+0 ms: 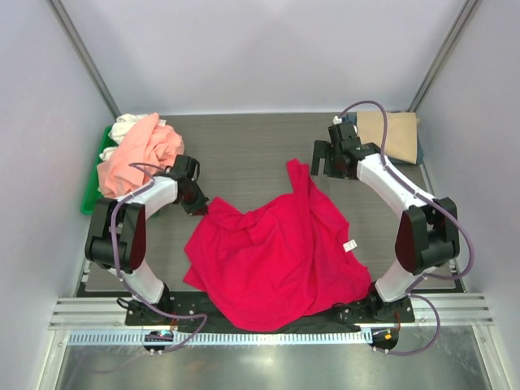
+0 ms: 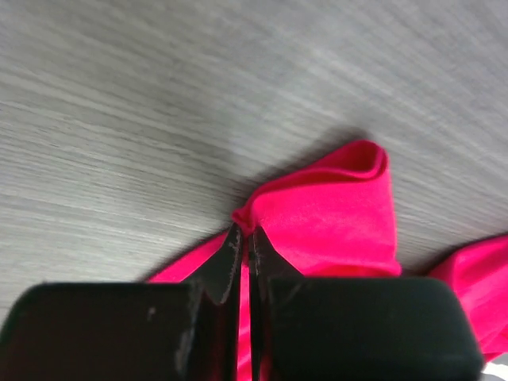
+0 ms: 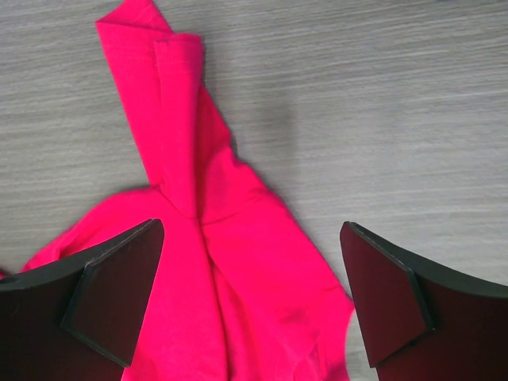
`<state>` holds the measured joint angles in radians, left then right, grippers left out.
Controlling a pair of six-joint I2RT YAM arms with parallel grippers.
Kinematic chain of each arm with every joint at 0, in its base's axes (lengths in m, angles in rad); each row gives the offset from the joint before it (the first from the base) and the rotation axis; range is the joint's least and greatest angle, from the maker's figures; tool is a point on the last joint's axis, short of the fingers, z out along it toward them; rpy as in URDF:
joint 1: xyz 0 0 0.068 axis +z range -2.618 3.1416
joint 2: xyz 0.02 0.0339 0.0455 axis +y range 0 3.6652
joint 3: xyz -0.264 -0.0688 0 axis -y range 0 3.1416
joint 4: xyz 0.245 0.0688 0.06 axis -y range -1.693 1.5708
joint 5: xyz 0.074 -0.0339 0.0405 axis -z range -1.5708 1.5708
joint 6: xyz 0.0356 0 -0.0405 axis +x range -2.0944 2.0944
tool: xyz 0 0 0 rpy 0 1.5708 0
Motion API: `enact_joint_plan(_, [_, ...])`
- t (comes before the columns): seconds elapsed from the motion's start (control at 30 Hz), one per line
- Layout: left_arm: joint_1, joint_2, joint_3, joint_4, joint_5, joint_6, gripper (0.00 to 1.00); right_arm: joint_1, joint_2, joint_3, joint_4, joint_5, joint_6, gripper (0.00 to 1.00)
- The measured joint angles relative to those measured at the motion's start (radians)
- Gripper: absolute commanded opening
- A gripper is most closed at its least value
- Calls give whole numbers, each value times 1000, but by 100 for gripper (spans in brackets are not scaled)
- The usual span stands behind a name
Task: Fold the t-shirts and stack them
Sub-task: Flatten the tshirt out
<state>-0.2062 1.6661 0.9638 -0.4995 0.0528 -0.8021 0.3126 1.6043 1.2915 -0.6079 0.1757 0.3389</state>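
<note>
A crimson-red t-shirt [image 1: 276, 252] lies crumpled in the middle of the table. My left gripper [image 1: 201, 208] is at its left corner. In the left wrist view this gripper [image 2: 246, 235] is shut on a small pinch of the red cloth [image 2: 333, 214]. A narrow point of the shirt [image 1: 299, 175] reaches toward the back. My right gripper [image 1: 327, 161] hovers just to the right of that point. In the right wrist view it [image 3: 250, 228] stands wide open over the red cloth [image 3: 230, 270], with nothing between its fingers [image 3: 119, 294].
At the back left, a salmon-pink shirt [image 1: 140, 154] and a white one [image 1: 124, 126] are heaped on a green tray [image 1: 92, 180]. A folded tan shirt [image 1: 388, 134] lies at the back right corner. White walls close in the table on three sides.
</note>
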Motion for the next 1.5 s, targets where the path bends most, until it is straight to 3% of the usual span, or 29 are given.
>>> enact_joint_plan(0.13, [-1, -21, 87, -71, -48, 8, 0, -20, 96, 45, 33, -51, 12, 100])
enact_joint_plan(0.33, [67, -223, 228, -219, -138, 41, 0, -26, 232, 109, 67, -89, 25, 97])
enact_joint_plan(0.5, [154, -340, 294, -283, -188, 72, 0, -35, 286, 108, 90, -118, 40, 82])
enact_joint_plan(0.63, [163, -288, 283, -309, -187, 82, 0, -40, 314, 97, 128, -153, 61, 65])
enact_joint_plan(0.77, [165, -239, 225, -329, -184, 82, 0, -40, 348, 87, 157, -191, 76, 61])
enact_joint_plan(0.87, [175, -237, 213, -343, -186, 82, 0, -40, 377, 82, 178, -212, 82, 52])
enact_joint_plan(0.9, [180, -237, 213, -342, -188, 82, 0, -40, 389, 83, 185, -216, 82, 47])
enact_joint_plan(0.93, [184, -237, 213, -342, -190, 84, 0, -40, 393, 87, 192, -220, 82, 35])
enact_joint_plan(1.0, [192, -236, 214, -343, -193, 89, 0, -42, 410, 98, 200, -237, 82, 25])
enact_joint_plan(1.07, [205, -224, 220, -344, -193, 101, 0, -51, 426, 114, 209, -251, 82, 3])
enact_joint_plan(1.33, [242, -47, 377, -359, -190, 130, 0, -104, 465, 159, 214, -294, 97, 1])
enact_joint_plan(1.5, [242, 93, 569, -398, -191, 133, 0, -194, 520, 273, 177, -280, 105, 1])
